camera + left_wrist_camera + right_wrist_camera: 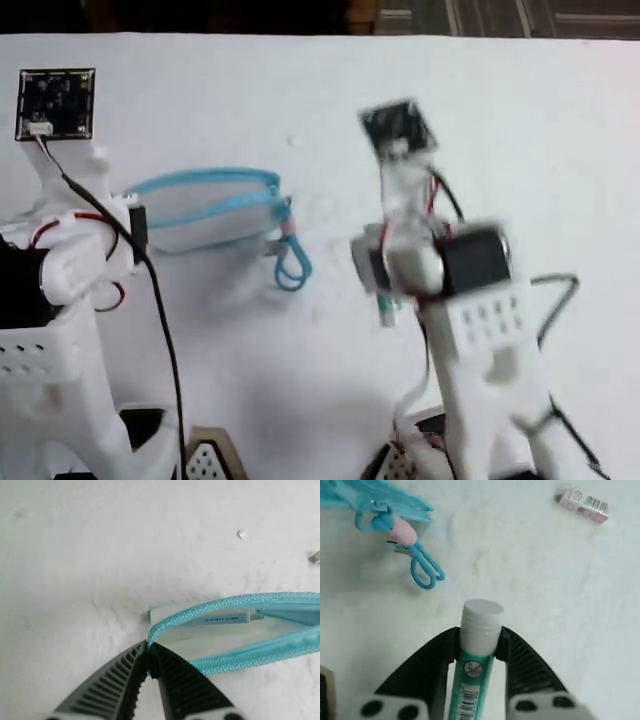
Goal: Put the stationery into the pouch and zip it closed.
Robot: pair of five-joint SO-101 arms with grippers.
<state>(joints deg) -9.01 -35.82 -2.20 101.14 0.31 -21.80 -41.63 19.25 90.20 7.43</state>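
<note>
Between right jaws, glue stick (476, 650)

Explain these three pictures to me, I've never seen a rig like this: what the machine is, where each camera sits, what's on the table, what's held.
These are two small robot arms at a white table. One picture looks down from above. The other two come from a camera on each arm's wrist, looking along its gripper. On the table lies an open pouch with a blue zip and a pen inside, and a small pink and white item, probably an eraser. The left gripper is shut on the pouch's end. The right gripper holds a glue stick.
</note>
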